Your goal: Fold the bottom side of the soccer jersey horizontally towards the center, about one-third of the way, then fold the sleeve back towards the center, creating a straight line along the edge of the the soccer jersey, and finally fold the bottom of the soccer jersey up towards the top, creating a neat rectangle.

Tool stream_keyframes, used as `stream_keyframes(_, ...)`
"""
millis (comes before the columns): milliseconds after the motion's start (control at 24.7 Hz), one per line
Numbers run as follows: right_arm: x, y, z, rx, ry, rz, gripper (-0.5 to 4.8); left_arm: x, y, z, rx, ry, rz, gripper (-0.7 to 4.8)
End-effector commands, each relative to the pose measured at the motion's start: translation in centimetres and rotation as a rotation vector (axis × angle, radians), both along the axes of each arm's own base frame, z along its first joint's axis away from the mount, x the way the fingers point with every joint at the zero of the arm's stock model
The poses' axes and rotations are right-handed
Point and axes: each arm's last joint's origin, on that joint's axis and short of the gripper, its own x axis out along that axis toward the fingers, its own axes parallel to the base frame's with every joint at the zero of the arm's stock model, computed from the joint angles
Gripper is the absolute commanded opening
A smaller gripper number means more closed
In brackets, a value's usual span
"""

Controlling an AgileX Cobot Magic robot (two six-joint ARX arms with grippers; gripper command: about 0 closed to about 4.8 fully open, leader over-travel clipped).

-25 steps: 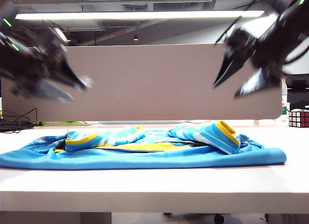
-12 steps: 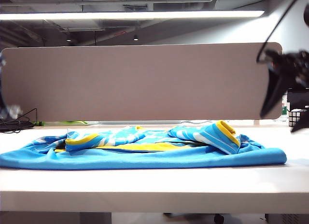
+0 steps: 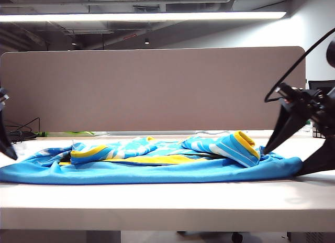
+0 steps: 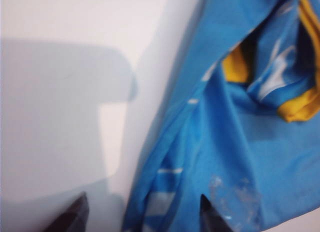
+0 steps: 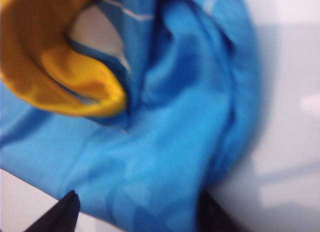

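The large sky-blue shiny soccer jersey (image 3: 157,162) with white streaks and yellow trim lies crumpled in a long, low heap across the white surface (image 3: 167,203), its plain blue folded edge along the near side. The right gripper (image 3: 290,156) is down at the jersey's right end, black fingers (image 3: 280,130) spread wide on either side of the cloth. The left gripper (image 4: 142,214) is low at the jersey's left end, fingers (image 4: 212,217) likewise spread, one tip over the fabric.
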Motion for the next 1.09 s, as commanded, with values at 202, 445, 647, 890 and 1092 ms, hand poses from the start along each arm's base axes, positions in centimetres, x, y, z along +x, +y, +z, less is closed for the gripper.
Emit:
stream_keyframes(202,-0.5,0.9,-2.0,-0.033,0.114,-0.011,3.36,0.5,-1.8,-1.2,-0.007,0.035,-0.068,2.82)
stream_keyframes(445,-0.5,0.9,-2.0,-0.032,0.112,-0.011,3.36,0.6,-2.7,-1.5,-0.007,0.044,-0.102,2.77)
stream_keyframes(647,-0.4,0.9,-2.0,-0.031,0.106,-0.011,2.06,0.6,-2.7,-1.5,-0.008,0.037,-0.108,1.01)
stream_keyframes(890,0.3,1.1,-1.4,0.040,0.034,-0.003,-0.08,0.3,-2.8,-2.1,-0.022,0.004,-0.108,-0.06)
stream_keyframes(1092,-1.0,1.0,-0.4,0.039,0.066,0.050,-0.08,-1.0,-2.7,-1.5,-0.087,0.074,-0.107,-0.06)
